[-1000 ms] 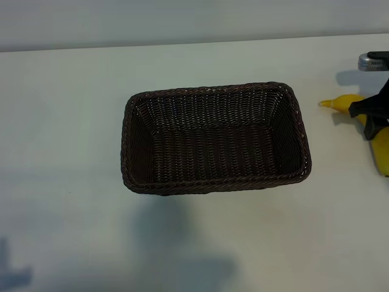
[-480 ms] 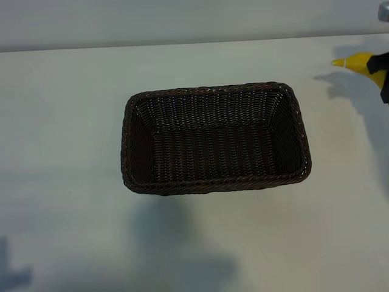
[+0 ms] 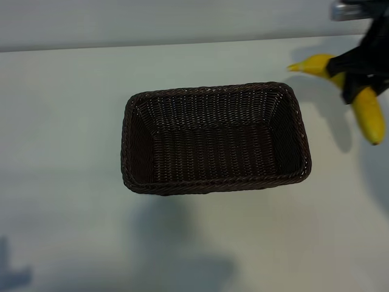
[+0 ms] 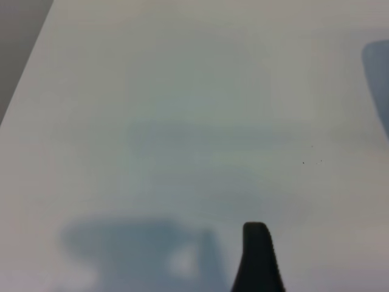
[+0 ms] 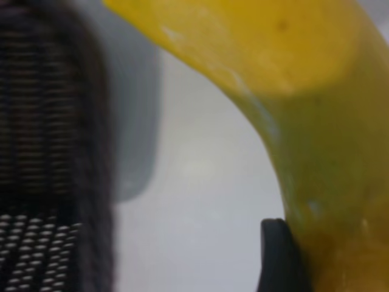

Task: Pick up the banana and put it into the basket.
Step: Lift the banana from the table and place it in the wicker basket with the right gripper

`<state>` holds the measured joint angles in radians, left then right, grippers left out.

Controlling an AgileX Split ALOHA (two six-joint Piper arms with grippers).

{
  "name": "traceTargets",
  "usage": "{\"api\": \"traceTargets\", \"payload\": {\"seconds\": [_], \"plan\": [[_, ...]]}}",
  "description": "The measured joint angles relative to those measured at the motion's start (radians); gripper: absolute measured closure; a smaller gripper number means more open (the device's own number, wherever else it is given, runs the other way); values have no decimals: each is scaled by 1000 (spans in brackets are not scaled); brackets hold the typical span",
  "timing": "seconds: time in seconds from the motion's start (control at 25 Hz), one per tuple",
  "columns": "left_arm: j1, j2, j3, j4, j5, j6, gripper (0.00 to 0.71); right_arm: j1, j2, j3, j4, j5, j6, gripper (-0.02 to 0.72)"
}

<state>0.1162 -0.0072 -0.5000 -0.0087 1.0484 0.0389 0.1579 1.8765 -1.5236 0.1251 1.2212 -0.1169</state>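
The yellow banana [image 3: 369, 112] hangs in the air just off the basket's right end, stem tip pointing toward the basket. My right gripper [image 3: 357, 78] is shut on the banana's middle. In the right wrist view the banana [image 5: 304, 91] fills the upper and right part of the frame, with one black fingertip [image 5: 276, 258] pressed against its side. The dark brown wicker basket [image 3: 216, 182] stands in the middle of the white table with nothing inside it, and its wall [image 5: 48, 121] shows beside the banana. Of my left gripper only one fingertip [image 4: 256, 261] shows, over bare table, holding nothing.
The white table [image 3: 67, 109] extends on all sides of the basket. Its far edge runs along the top of the exterior view. Arm shadows lie on the table in front of the basket.
My right gripper has lifted the banana off the table at the far right and carried it left, closer to the basket's right end. The basket has not moved.
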Motion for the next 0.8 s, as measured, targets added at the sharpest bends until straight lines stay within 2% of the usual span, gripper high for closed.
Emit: {"api": "traceTargets", "payload": {"seconds": [0.16, 0.44, 0.64, 0.8], "plan": [[0, 0, 0, 0, 0, 0, 168, 126, 0, 0, -6, -4, 20, 283], [0, 0, 0, 0, 0, 0, 168, 344, 1, 0, -8, -74, 15, 283], [0, 0, 0, 0, 0, 0, 168, 431, 2, -3, -21, -125, -89, 283], [0, 0, 0, 0, 0, 0, 168, 481, 3, -3, -60, -201, -241, 283]]}}
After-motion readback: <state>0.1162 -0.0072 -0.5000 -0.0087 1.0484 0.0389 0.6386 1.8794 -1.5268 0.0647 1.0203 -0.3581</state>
